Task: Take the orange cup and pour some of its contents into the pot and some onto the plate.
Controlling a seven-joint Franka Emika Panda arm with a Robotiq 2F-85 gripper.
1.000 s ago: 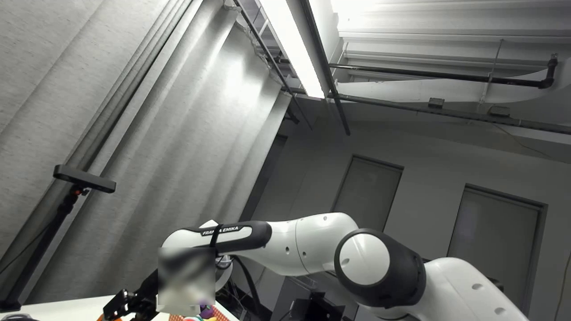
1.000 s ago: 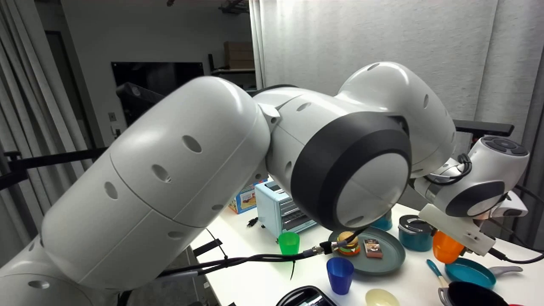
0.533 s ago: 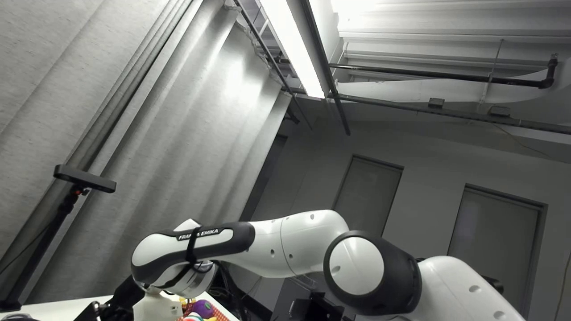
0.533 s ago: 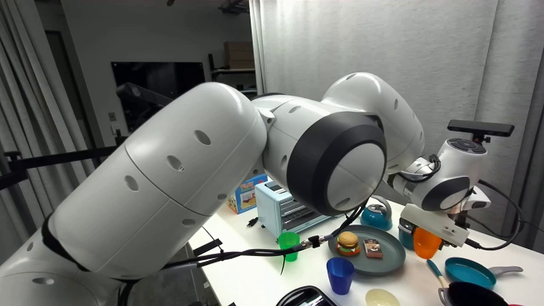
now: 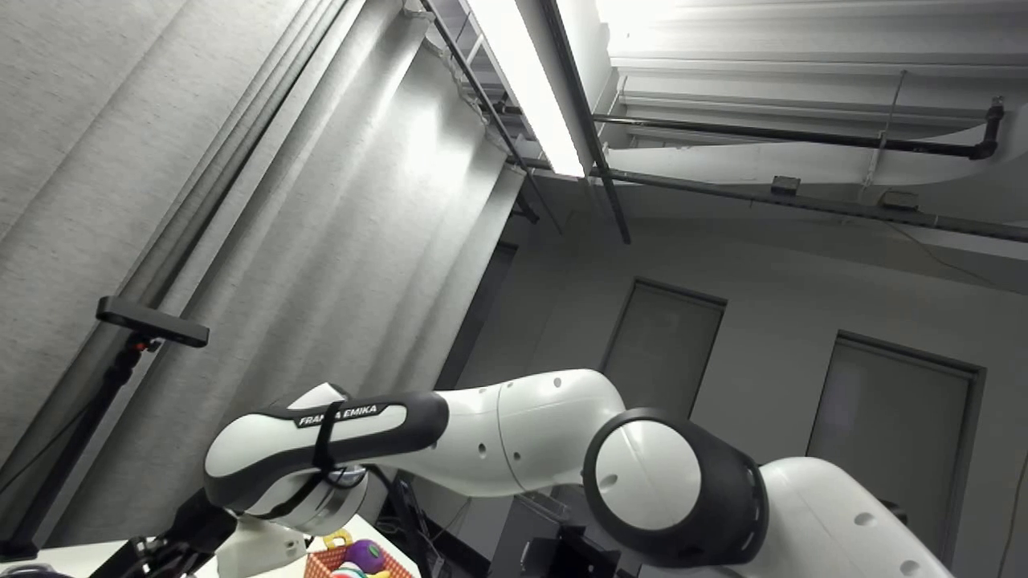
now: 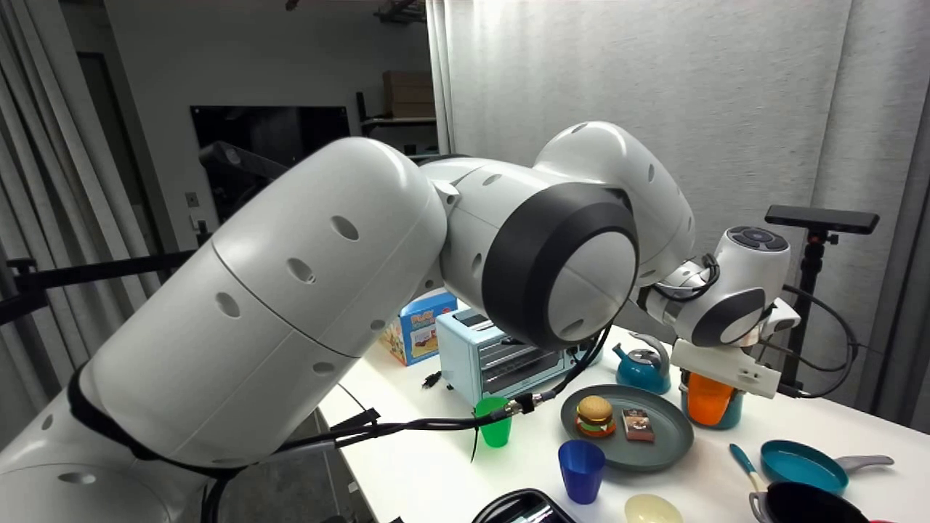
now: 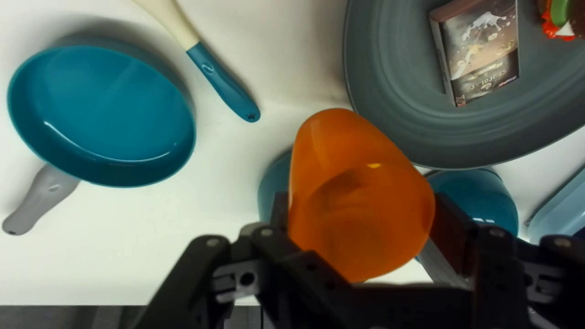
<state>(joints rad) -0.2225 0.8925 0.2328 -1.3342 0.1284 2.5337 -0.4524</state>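
Note:
My gripper (image 7: 362, 212) is shut on the orange cup (image 7: 347, 183), a finger pressing either side. The cup is in the air; its exact tilt and contents cannot be made out. In an exterior view the orange cup (image 6: 706, 399) hangs below my white wrist mount, in front of a teal pot (image 6: 732, 411), partly hidden. A dark pot (image 6: 810, 503) stands at the lower right there. Which pot is meant I cannot tell. The grey-green plate (image 7: 388, 109) carries a toy burger (image 6: 595, 416) and a small chocolate box (image 7: 480, 55); the cup is beside and above its edge.
A teal pan (image 7: 100, 109) and a teal-handled utensil (image 7: 224, 82) lie near the plate. A teal kettle (image 6: 643, 372) and a toaster (image 6: 494, 356) stand behind. Green (image 6: 494, 428) and blue (image 6: 581, 471) cups and a pale bowl (image 6: 652, 508) stand in front.
My arm has swung with the cup in its grip. In an exterior view the cup moved left and slightly up, to in front of the teal pot.

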